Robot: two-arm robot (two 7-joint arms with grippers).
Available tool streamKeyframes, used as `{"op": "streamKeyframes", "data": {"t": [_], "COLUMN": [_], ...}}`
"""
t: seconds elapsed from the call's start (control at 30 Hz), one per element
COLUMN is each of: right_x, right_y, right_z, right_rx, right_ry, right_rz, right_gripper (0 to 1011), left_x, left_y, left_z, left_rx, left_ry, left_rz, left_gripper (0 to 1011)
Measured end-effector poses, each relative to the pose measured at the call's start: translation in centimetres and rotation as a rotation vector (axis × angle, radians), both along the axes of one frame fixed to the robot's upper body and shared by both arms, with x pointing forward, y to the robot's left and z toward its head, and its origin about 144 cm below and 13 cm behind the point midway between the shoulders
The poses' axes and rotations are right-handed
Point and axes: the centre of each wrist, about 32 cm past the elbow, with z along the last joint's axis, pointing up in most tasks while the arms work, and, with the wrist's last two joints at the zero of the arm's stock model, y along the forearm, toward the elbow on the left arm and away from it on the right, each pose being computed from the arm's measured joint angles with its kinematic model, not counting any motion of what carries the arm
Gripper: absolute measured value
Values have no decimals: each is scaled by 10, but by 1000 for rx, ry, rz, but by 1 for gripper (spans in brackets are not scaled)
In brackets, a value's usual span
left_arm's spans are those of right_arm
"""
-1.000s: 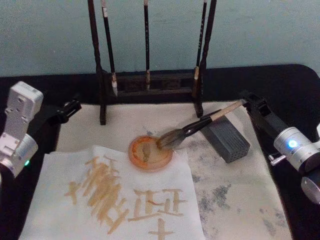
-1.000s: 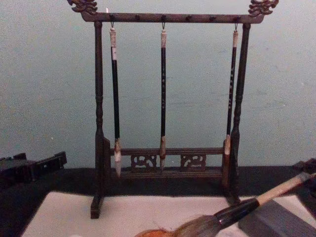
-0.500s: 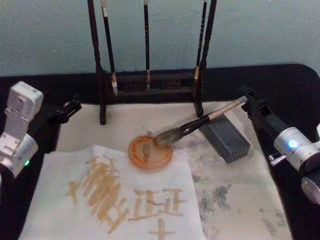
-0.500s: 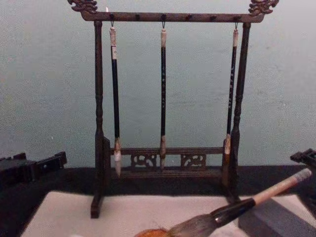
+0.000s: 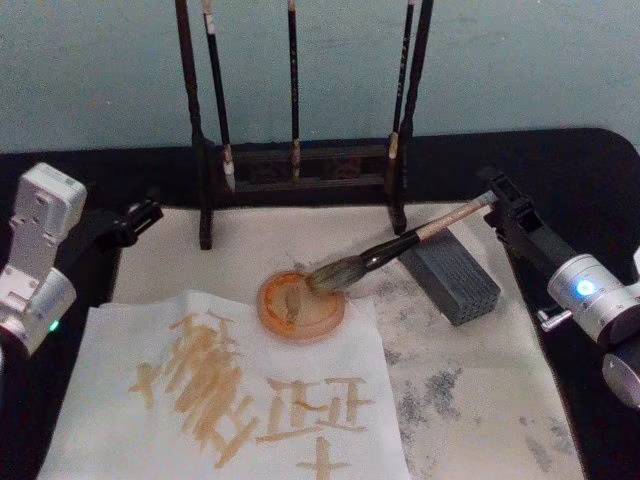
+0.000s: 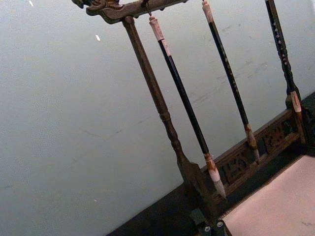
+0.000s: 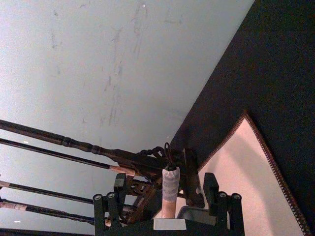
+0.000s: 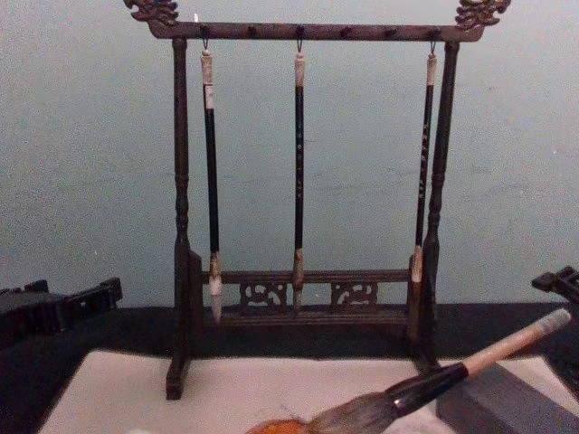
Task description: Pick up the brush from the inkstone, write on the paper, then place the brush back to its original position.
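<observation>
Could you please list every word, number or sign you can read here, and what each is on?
No text can be read for certain.
The paper: tan brushed strokes shaped like characters, not legible.
Thin brushes on the rack: faint pale marks on the handles, too small to read.

1. The brush (image 5: 385, 252) has a pale beige handle, a glossy black ferrule and grey-brown bristles.
2. The paper (image 5: 110, 340) is off-white with golden-brown strokes.
3. The dish (image 5: 290, 318) is orange.
4. The mat (image 5: 480, 400) is cream with grey blotches.
5. The block (image 5: 455, 275) is dark grey.
</observation>
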Motion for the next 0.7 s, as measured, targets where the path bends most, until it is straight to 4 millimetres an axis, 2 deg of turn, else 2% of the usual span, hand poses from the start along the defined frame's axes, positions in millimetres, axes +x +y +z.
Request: {"op": "streamKeyframes", "data": {"t": [0.17,0.43,0.53,0.7], "right_x": [-4,-29,-40,-54], "right_y": [2,6,7,14], "right_z": [3,15,19,25], "right_rx": [-23,-116,-186,-412], "right_ry": [0,-38,-76,-206], "right_rz": [-21,-97,-118,-126], "right_gripper": [1008,1008,1008,1008], "left_x": [0,0,0,0], "left_y": [0,0,0,0], "left_z": [0,0,0,0], "left_rx": [0,0,0,0], "left_ry": [0,0,0,0], "left_rz": [0,0,0,0], "left_gripper": [1002,1002,1002,1002]}}
